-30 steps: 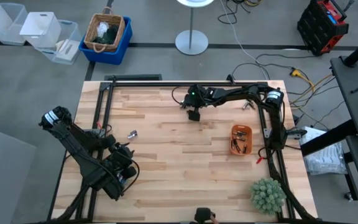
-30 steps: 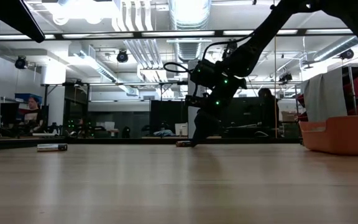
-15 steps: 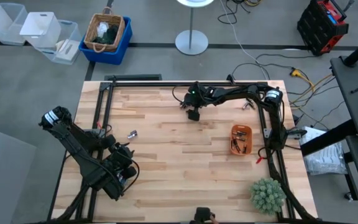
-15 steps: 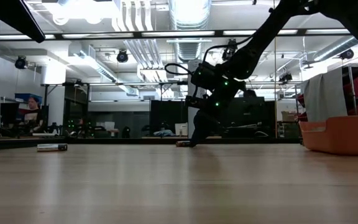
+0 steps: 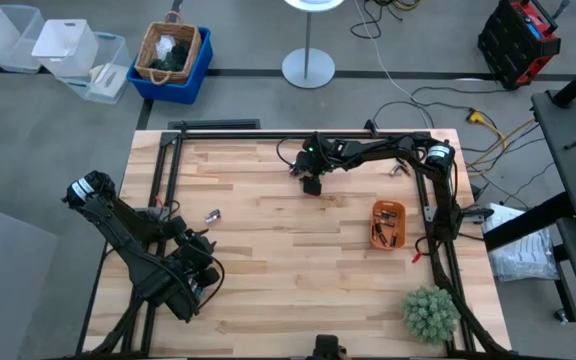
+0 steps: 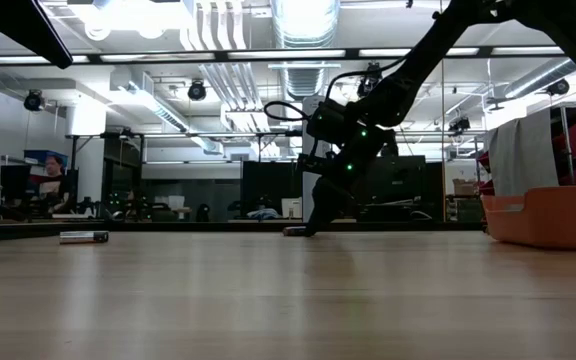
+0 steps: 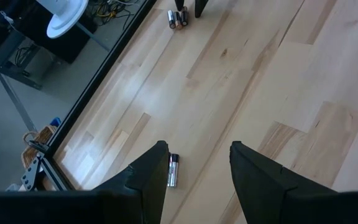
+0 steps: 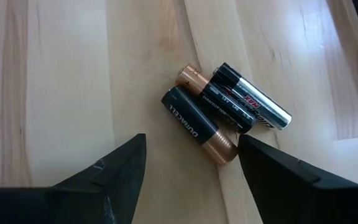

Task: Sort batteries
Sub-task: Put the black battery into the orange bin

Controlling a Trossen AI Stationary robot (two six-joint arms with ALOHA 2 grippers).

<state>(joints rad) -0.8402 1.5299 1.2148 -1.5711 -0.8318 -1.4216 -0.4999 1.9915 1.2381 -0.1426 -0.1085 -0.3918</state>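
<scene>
I've got the right claw (image 8: 188, 168) wide open, empty, over three touching cylinder batteries (image 8: 225, 106) at the surface's far edge; closing might scatter the cluster.

Three batteries (image 8: 225, 112) lie in a touching cluster flat on the wooden table, near its far edge, just beside the right gripper's fingertips. One is black with a copper end (image 8: 199, 126), label reading Duracell, lying diagonally; a second black-and-copper cell (image 8: 211, 93) sits against it, mostly parallel; the third is black and silver (image 8: 252, 96), pressed along the second one's other side. The left wrist view shows the same cluster (image 7: 177, 18) as a small dark-and-silver bunch. A separate single battery (image 7: 173, 169), silver with a dark end, lies on its side well apart, toward the table's left side (image 5: 212, 215).
</scene>
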